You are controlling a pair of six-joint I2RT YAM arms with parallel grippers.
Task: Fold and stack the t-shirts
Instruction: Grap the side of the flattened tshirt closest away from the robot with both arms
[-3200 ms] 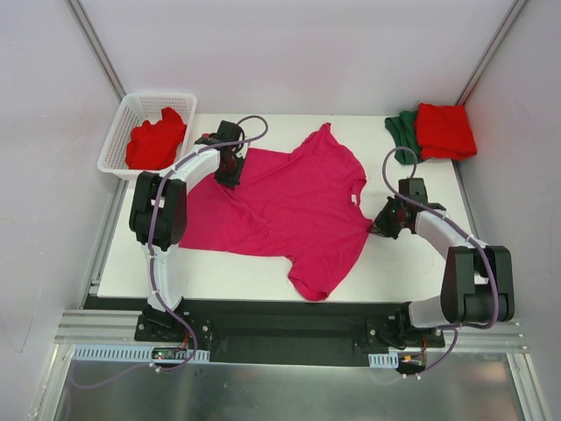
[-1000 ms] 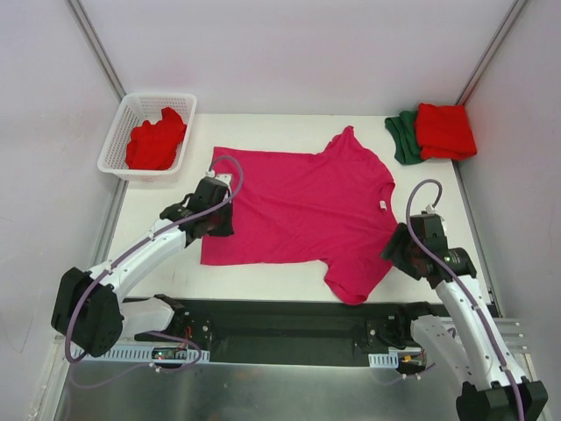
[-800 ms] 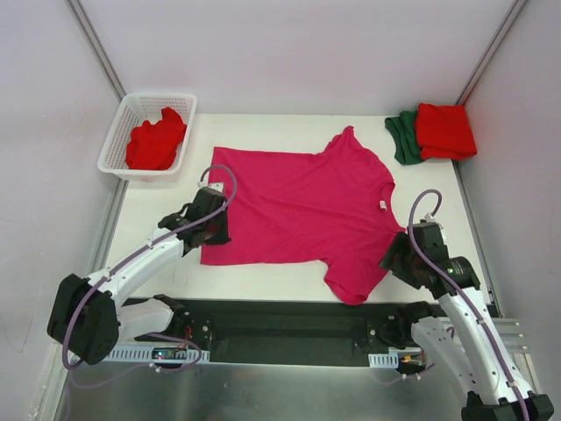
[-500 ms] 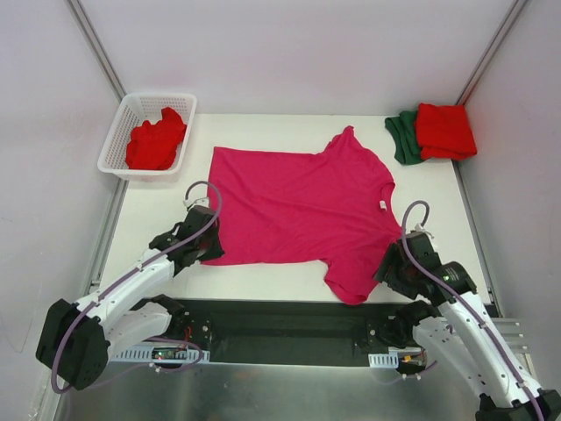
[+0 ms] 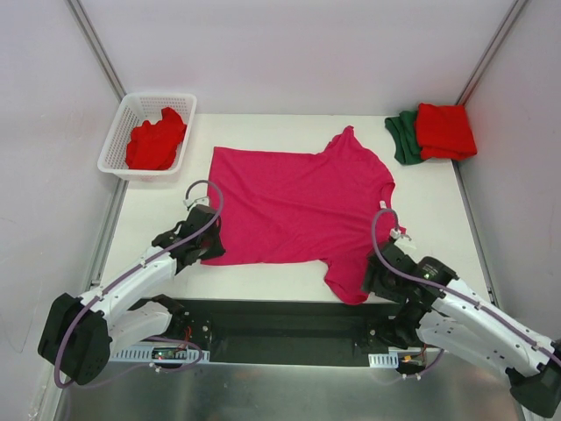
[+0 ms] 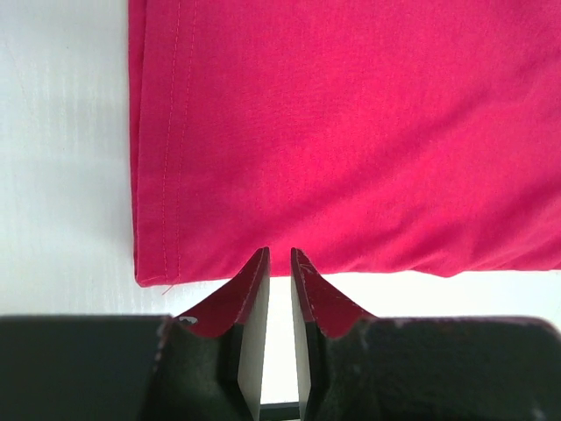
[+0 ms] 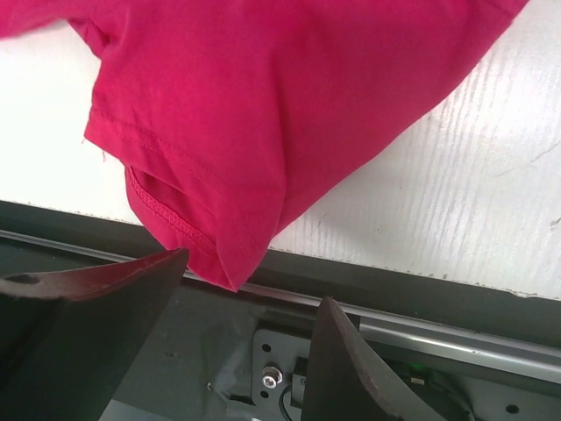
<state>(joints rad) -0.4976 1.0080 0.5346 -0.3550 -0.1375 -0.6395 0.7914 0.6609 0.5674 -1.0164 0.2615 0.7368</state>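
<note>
Across the middle of the table (image 5: 149, 206) lies the pink shirt (image 5: 298, 206), spread flat in one layer. Its hem faces the left edge and its collar the right. One sleeve points to the far edge; the other overhangs the near edge. At the far left corner a basket (image 5: 118, 145) holds a loose red shirt (image 5: 156, 140), crumpled. At the far right corner a folded red shirt (image 5: 445, 130) rests on a folded green shirt (image 5: 403, 136).

The left gripper (image 5: 208, 252) sits low at the near left corner of the pink shirt. Its jaws are parted by a narrow slit with bare table showing between them, and the hem lies just beyond the tips, unpinched. The right gripper (image 5: 372, 279) is just beside the overhanging sleeve with its jaws spread wide. No cloth is between them.

Step in hand, as judged: the pink shirt is laid out and neither gripper holds it, so the spreading appears complete and the first fold is not yet begun. Two shirts count as done, one is under way and one waits in the basket.

The next move probably calls for a fresh pinch at both ends of the near side, the hem corner on the left and the sleeve or shoulder on the right. Both arms would then need to lift and carry the cloth toward the far edge together, since an uneven pull could skew or wrinkle it.
</note>
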